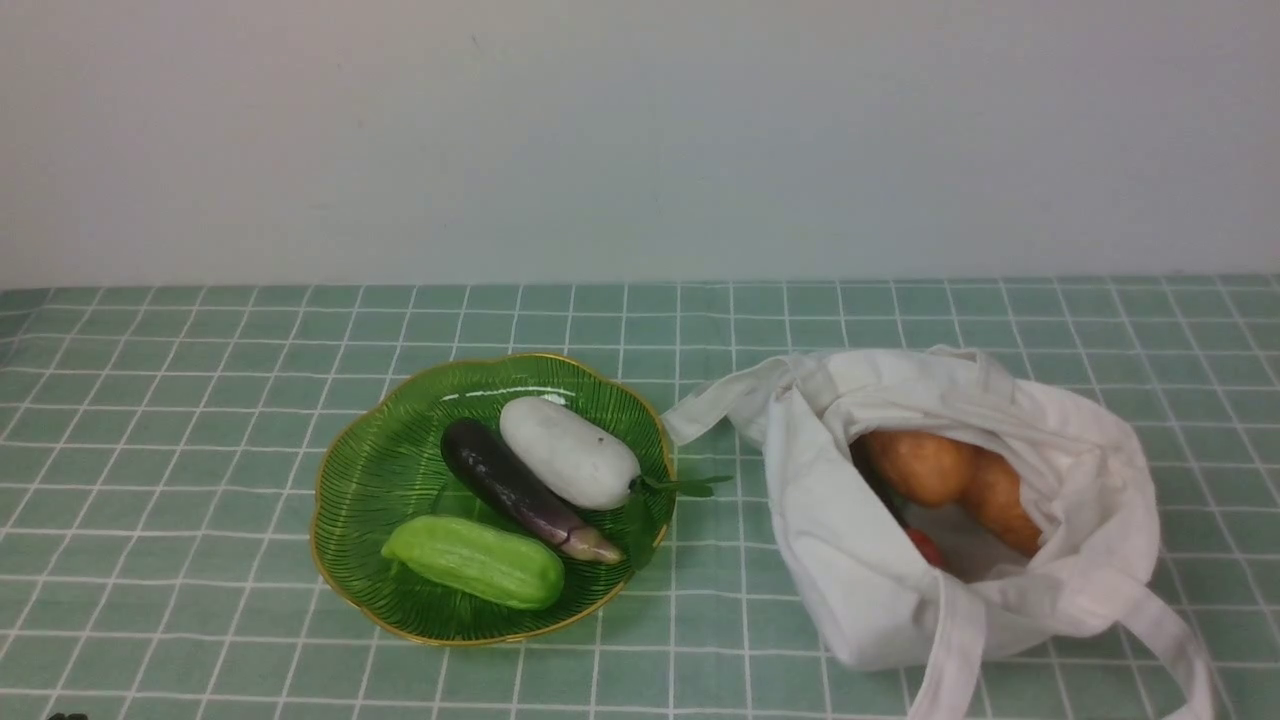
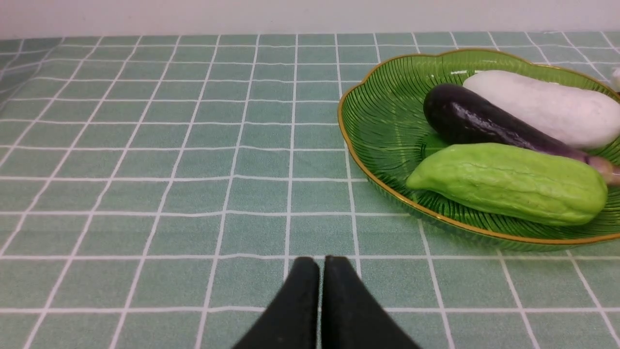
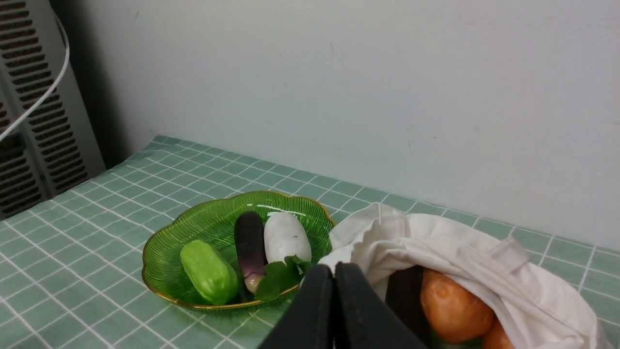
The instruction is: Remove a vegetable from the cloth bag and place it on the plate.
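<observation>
The dark purple eggplant (image 1: 520, 490) lies in the green glass plate (image 1: 370, 480) between a white radish (image 1: 568, 452) and a light green cucumber (image 1: 475, 560). The white cloth bag (image 1: 870, 560) lies open to the right of the plate, with orange vegetables (image 1: 950, 475) inside. Neither gripper shows in the front view. My left gripper (image 2: 320, 261) is shut and empty over the cloth, short of the plate (image 2: 382, 121). My right gripper (image 3: 334, 269) is shut and empty, held high, back from the bag (image 3: 436, 242) and the plate (image 3: 169, 237).
A green checked tablecloth (image 1: 200, 400) covers the table, with a plain wall behind. A red item (image 1: 925, 545) peeks from the bag. A long strap (image 1: 945, 650) trails toward the front edge. A louvred grey panel (image 3: 29, 121) and white cable stand beyond the table's left end.
</observation>
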### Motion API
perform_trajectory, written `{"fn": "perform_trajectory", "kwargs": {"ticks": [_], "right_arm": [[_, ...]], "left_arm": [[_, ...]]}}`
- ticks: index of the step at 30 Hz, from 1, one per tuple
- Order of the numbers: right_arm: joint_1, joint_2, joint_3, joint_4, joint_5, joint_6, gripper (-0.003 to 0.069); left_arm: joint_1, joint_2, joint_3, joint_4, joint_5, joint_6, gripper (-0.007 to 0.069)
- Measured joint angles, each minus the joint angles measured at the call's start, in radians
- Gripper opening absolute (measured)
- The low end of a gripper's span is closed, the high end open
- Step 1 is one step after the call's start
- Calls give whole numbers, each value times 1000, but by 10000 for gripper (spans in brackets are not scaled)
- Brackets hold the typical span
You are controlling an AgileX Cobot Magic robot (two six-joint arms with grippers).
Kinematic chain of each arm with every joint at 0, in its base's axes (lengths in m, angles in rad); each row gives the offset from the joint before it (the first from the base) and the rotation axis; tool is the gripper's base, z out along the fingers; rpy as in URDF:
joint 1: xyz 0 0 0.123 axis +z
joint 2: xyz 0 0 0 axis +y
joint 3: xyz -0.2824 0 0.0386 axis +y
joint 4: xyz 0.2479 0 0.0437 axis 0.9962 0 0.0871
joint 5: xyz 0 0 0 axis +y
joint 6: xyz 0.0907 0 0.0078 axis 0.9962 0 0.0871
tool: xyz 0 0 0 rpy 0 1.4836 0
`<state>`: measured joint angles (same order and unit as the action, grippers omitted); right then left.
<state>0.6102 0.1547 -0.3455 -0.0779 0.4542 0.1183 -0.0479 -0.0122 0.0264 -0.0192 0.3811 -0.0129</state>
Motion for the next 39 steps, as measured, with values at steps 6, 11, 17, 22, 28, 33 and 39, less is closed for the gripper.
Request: {"fn": "perform_trajectory", "kwargs": {"ticks": [6, 11, 17, 22, 28, 33, 39], "right_arm": [[-131, -23, 138, 1, -32, -67, -15], [-328, -78, 258, 15, -39, -77, -15], [-500, -154, 352, 20, -42, -76, -15], [-570, -162, 364, 20, -56, -69, -15], [-578, -163, 364, 20, -58, -53, -15], [-578, -163, 364, 20, -59, -51, -15], [-578, -163, 364, 20, -59, -51, -15]], "left_arm": [[0, 0, 0, 0, 0, 0, -8], [0, 0, 0, 0, 0, 0, -8], [0, 0, 0, 0, 0, 0, -8], [0, 0, 0, 0, 0, 0, -8], [0, 0, 0, 0, 0, 0, -8], [0, 0, 0, 0, 0, 0, -8], [0, 0, 0, 0, 0, 0, -8]]}}
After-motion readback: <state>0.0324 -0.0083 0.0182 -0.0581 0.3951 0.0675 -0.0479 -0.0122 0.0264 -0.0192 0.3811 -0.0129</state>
